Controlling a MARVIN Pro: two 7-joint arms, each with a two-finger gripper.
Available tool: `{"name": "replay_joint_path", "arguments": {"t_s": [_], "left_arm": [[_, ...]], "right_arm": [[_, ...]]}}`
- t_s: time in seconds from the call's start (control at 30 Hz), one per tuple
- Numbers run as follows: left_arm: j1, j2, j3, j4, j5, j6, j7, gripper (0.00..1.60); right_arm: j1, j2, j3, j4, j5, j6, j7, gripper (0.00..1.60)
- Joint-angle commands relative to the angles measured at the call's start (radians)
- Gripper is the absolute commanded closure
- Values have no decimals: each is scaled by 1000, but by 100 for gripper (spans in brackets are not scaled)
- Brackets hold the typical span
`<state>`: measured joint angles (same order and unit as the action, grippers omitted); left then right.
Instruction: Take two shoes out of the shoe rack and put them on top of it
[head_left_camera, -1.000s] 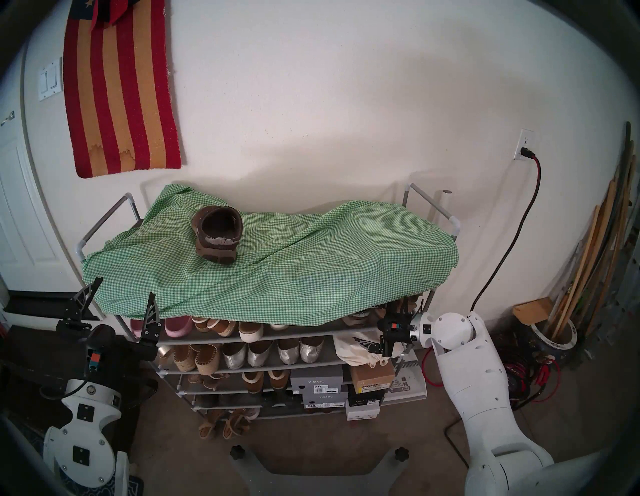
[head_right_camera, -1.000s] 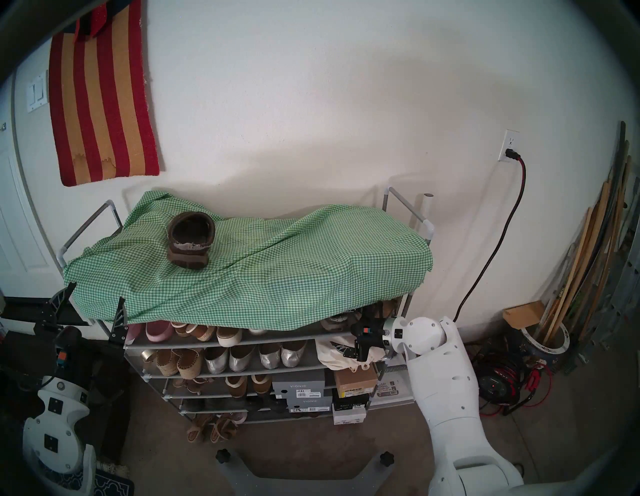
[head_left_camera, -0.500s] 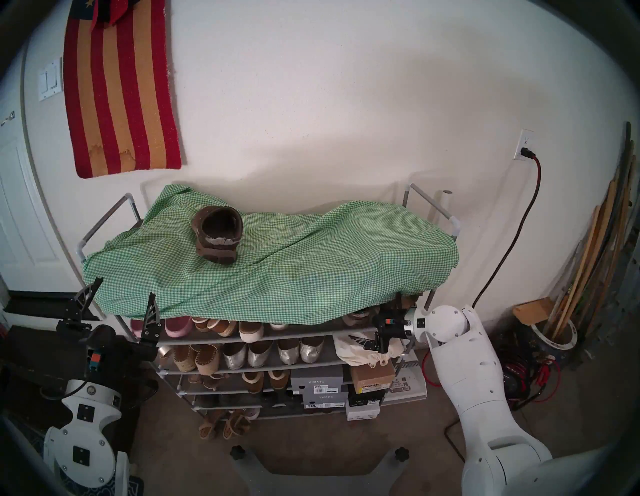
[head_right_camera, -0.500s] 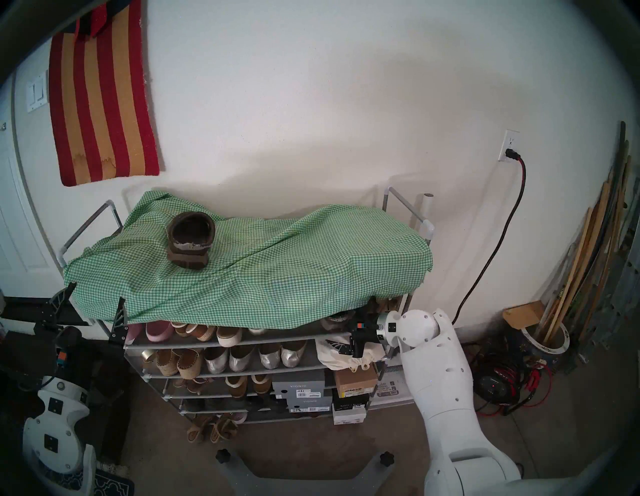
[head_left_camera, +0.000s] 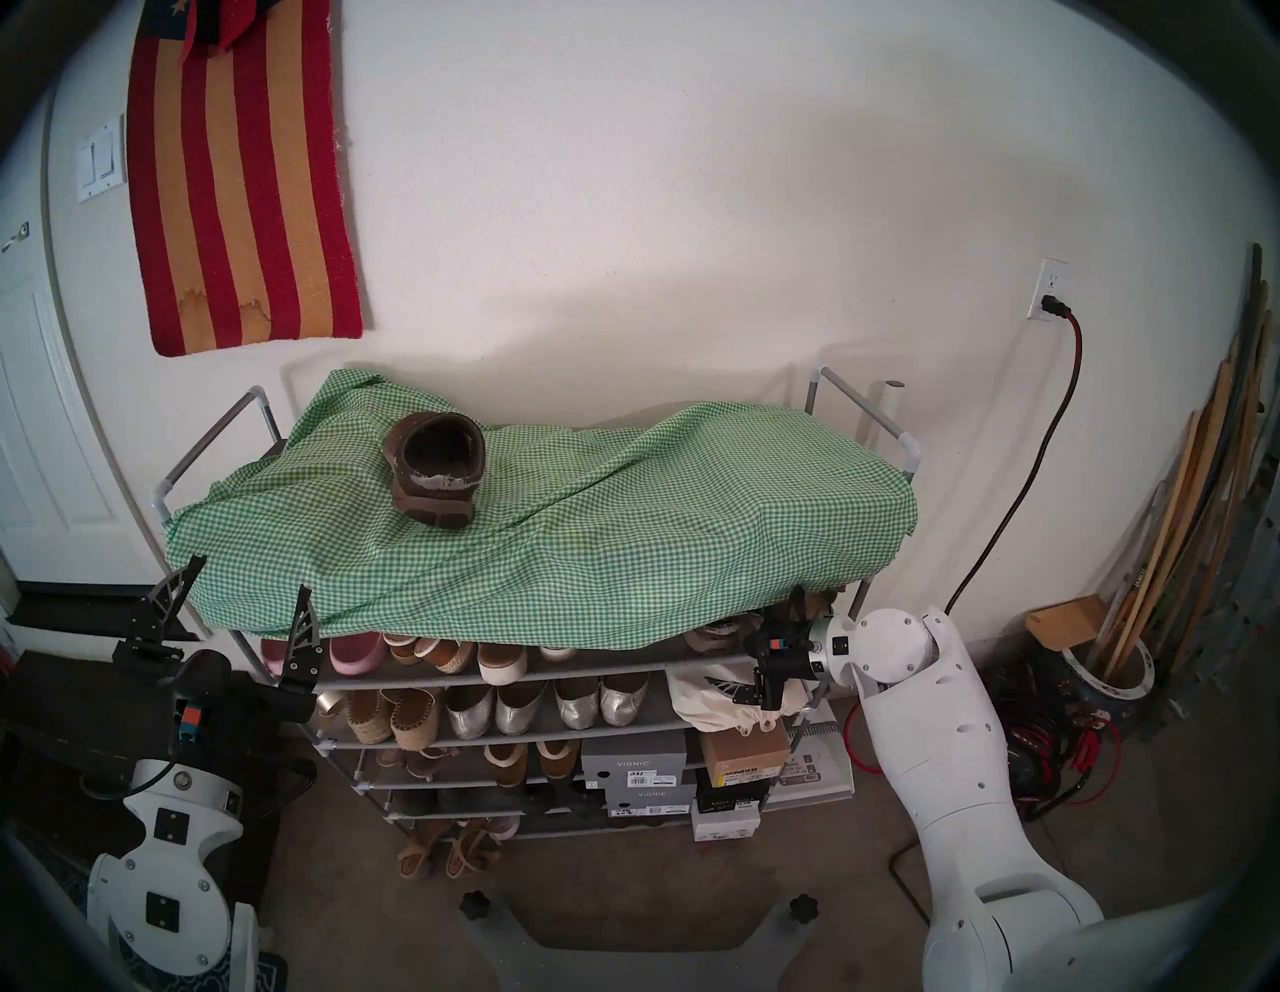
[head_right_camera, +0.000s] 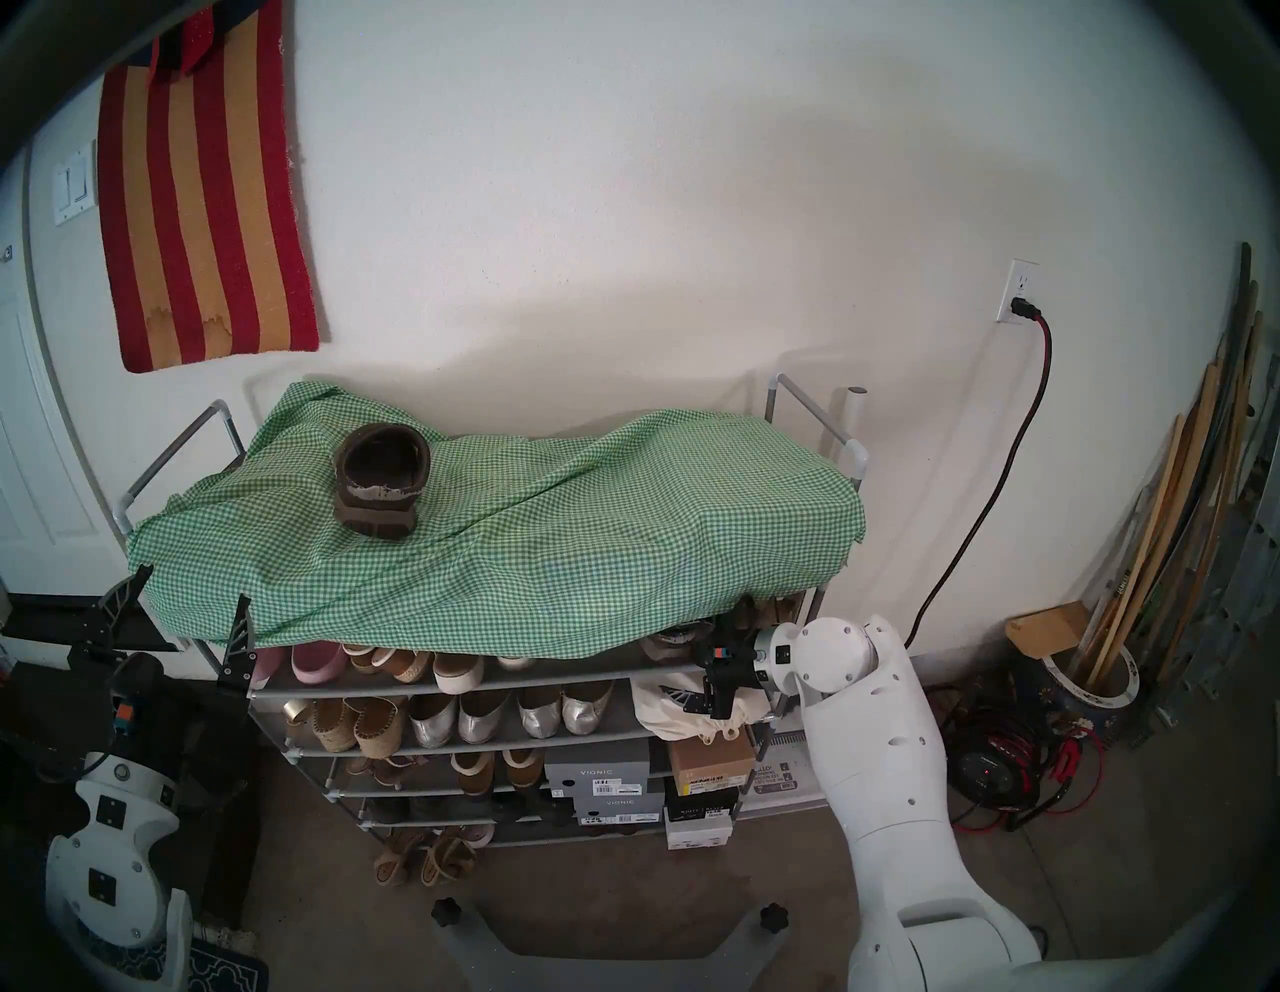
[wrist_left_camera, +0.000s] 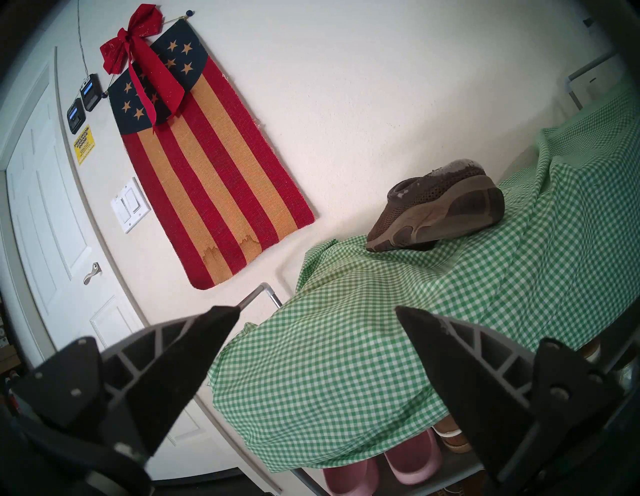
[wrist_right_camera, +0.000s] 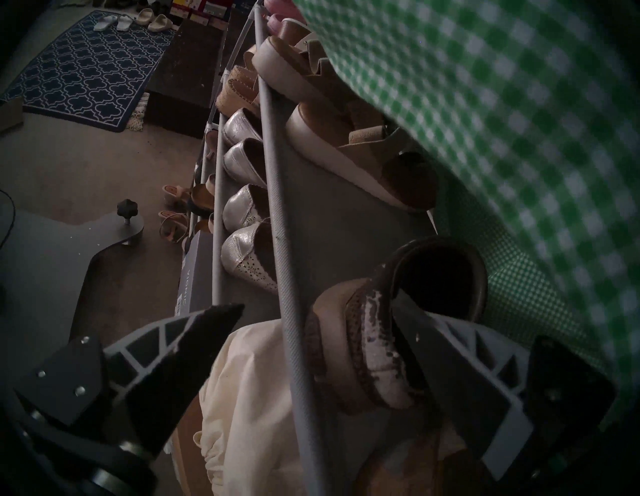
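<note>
Gingham cloth overhanging second brown clog, grey rail crossing wide-spread right claw

Shoe rack, gingham cloth on top, bearing brown clog.

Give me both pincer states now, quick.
Left pincer: open, empty, in front of the checked cloth.
Right pincer: open around the brown shoe, not closed.

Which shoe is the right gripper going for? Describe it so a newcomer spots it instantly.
Start at the tall grey metal-tube shoe rack with the green-white gingham cloth over its top. On the first shelf under that cloth, at the right end, sits a dark brown suede slip-on clog, heel outward, between the fingers of the open right gripper. Unlike the pale sandals beside it, it is dark, with flaking whitish collar trim.
</note>
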<state>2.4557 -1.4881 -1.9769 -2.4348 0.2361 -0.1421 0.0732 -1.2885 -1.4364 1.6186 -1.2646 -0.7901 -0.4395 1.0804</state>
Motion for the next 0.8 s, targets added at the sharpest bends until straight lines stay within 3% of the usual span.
{"name": "replay_joint_path", "arguments": {"t_s": [0.0, 0.53, 0.77], "left_arm": [[1, 1, -2, -9, 3, 2, -1, 0], [0, 0, -3, -9, 3, 2, -2, 0], [0, 0, -3, -9, 3, 2, -2, 0]], "right_arm": [[-19, 4, 4, 10, -22, 4, -27, 0], [4, 16, 15, 93, -48, -11, -92, 0], [8, 13, 22, 123, -63, -37, -163, 0]]}}
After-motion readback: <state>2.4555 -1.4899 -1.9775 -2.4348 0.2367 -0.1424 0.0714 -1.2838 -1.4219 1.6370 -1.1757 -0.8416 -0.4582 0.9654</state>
